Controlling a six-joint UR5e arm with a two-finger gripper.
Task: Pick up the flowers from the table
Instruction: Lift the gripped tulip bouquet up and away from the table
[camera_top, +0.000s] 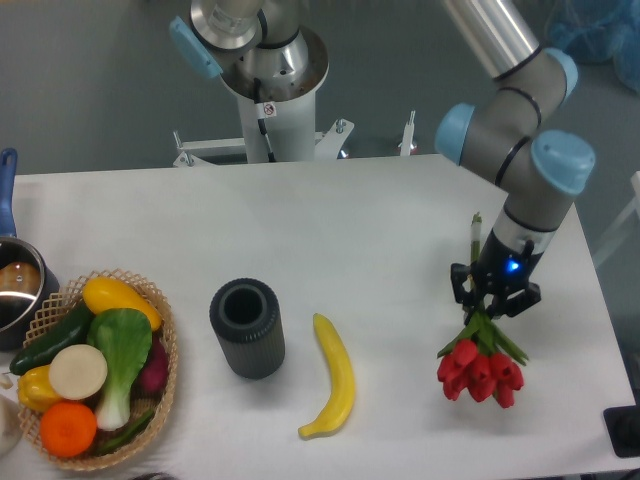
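Red tulip heads of the flowers (480, 371) low and to the right of the banana (333, 378), pointing toward the table's near edge, green stems running up and away from the blooms into the gripper (494, 302). Black fingers closed around those stems just above the leaves, blue light glowing on the wrist above. One thin stem end poking out beyond the gripper on the far side. Whether the blooms touch the white table (330, 230) or hang just over it: cannot tell from this angle.

Yellow banana lying lengthwise near the table's middle front, well apart from the flowers. Dark grey ribbed cylinder (247, 327), open at the top, upright just left of the banana. Wicker basket (160, 330) of vegetables and fruit further left of the banana, at the table's left side, with a blue-handled pot (14, 290) touching its far left rim.
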